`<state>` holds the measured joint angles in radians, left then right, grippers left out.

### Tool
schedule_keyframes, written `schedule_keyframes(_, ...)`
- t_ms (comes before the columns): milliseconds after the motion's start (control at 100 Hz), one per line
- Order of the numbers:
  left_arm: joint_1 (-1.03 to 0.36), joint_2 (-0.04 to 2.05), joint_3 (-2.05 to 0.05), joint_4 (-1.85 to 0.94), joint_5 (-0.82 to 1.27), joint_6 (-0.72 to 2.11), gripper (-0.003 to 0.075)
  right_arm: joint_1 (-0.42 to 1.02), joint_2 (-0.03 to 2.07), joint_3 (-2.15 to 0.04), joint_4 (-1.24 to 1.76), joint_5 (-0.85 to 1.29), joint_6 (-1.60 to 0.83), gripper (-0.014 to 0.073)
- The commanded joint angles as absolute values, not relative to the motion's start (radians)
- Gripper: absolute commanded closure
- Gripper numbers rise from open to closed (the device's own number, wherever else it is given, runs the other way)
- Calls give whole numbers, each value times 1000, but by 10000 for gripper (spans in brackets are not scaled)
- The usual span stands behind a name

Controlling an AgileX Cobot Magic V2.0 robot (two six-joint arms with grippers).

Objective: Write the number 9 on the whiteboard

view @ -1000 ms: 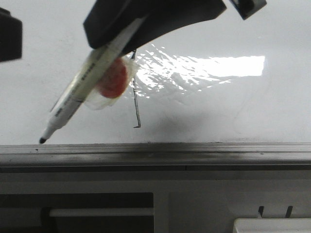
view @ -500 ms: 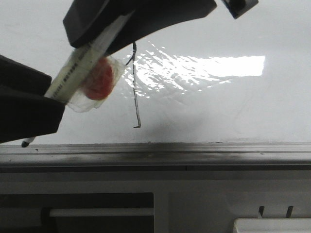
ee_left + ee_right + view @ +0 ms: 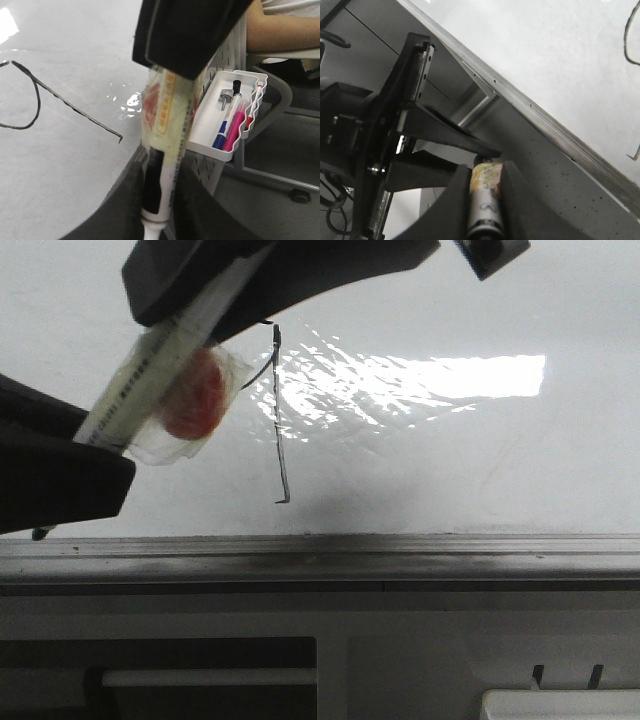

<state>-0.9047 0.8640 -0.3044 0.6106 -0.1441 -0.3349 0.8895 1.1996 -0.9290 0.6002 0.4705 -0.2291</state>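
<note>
**Marker straddled by both arms, 9 drawn on board**

Number 9 (image 3: 278,415) was on the whiteboard (image 3: 480,470) as a thin black line. Its loop was partly hidden behind the arm in the front view. Its straight tail ran toward the grey edge strip (image 3: 400,555) and ended in a small hook short of it. The left wrist view showed the whole tail but only part of the loop, so I judged the writing itself done.

Right fingers (image 3: 517,195) were closed on the marker (image 3: 150,375), clamping the barrel near its upper end. A clear wrap with a red patch (image 3: 190,395) clung to the barrel just below that grip.

Left fingers (image 3: 127,195) flanked the marker's lower, nib end, one on each side and very close to the barrel. I could not tell whether they were pressing on it or only bracketing it.

Key relation: the marker's long axis sloped down from the right fingers toward the robot's left and the near edge strip. The nib poked out just below the left fingers, beside the strip. The 9 lay to the marker's right, apart from the nib. The left arm was nearer the nib, so any hand-over or capping would run along that axis.

A white tray (image 3: 215,145) holding spare markers hung off the bench side.
</note>
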Motion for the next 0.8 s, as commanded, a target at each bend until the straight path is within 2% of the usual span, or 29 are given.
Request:
schedule_keyframes(0,-908,862,-337,571,-207,-359,740,888,1170,-956,635,415,-244,460)
schedule_keyframes(110,-908,862,-337,433,-194,-359,741,887,1170,-956,625,402,-244,167)
schedule_keyframes(150,-908,862,-337,350,-186,-359,741,887,1170,-956,619,400,-244,102)
schedule_keyframes(180,-908,862,-337,276,-181,-359,741,887,1170,-956,617,400,-244,85)
schedule_keyframes(310,-887,870,-337,108,-166,-359,741,887,1170,-956,613,404,-244,113)
schedule_keyframes(440,-793,907,-337,-95,-218,-359,741,887,1170,-956,613,432,-244,131)
schedule_keyframes(580,-694,965,-337,-174,-274,-359,741,887,1170,-956,613,452,-244,131)
schedule_keyframes(790,-681,1024,-337,-220,-305,-359,741,887,1170,-956,613,455,-244,131)
